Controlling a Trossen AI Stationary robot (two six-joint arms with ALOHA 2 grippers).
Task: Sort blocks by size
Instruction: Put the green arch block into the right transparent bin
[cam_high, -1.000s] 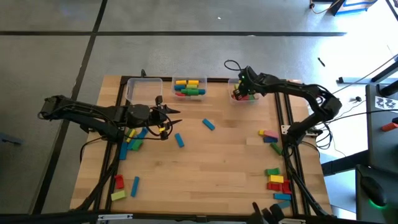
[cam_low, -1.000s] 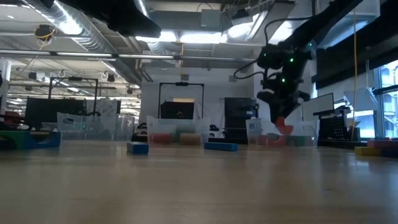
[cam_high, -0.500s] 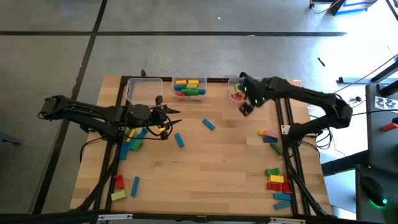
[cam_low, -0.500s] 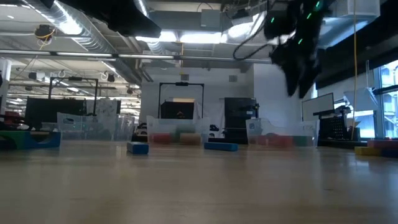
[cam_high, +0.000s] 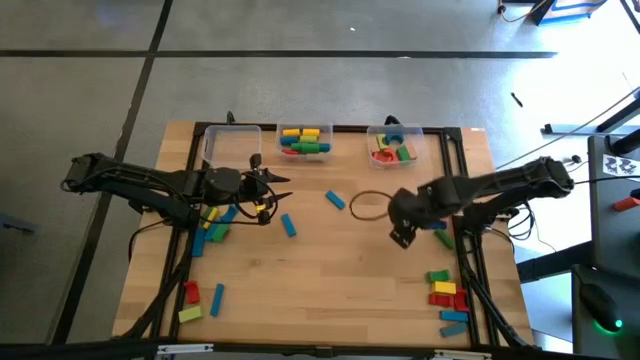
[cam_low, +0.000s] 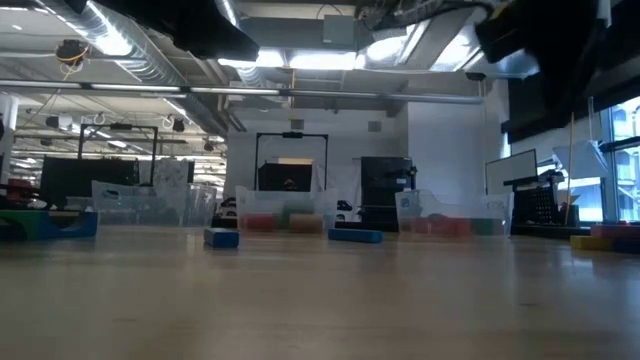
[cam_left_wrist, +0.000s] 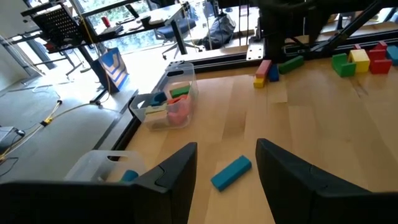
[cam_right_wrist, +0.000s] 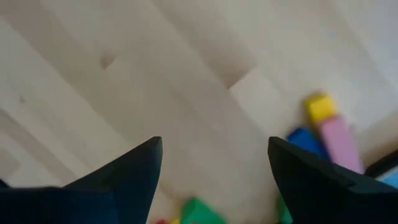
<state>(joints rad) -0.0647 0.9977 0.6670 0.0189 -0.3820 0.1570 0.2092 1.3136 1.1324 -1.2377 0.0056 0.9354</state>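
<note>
Blocks lie scattered on the wooden table: a blue one (cam_high: 335, 200) and another blue one (cam_high: 289, 226) mid-table, a pink, yellow and blue group (cam_high: 432, 215) and a green one (cam_high: 443, 238) at the right, and clusters at the near right (cam_high: 445, 295) and near left (cam_high: 190, 293). My right gripper (cam_high: 400, 234) hovers open, pointing down, just left of the pink group (cam_right_wrist: 339, 143), holding nothing. My left gripper (cam_high: 272, 190) stands open and empty at mid-left, and a blue block (cam_left_wrist: 230, 172) lies on the table beyond its fingers.
Three clear bins stand along the far edge: an empty-looking left one (cam_high: 232, 145), a middle one (cam_high: 305, 140) and a right one (cam_high: 392, 145), both holding blocks. More blocks (cam_high: 215, 222) lie under the left arm. A black cable loop (cam_high: 368, 205) hangs beside the right gripper.
My right gripper has left the far right bin, risen and swung toward the table's near edge, turning to point straight down. The red block that hung from it over the bin a second ago is no longer in its fingers.
</note>
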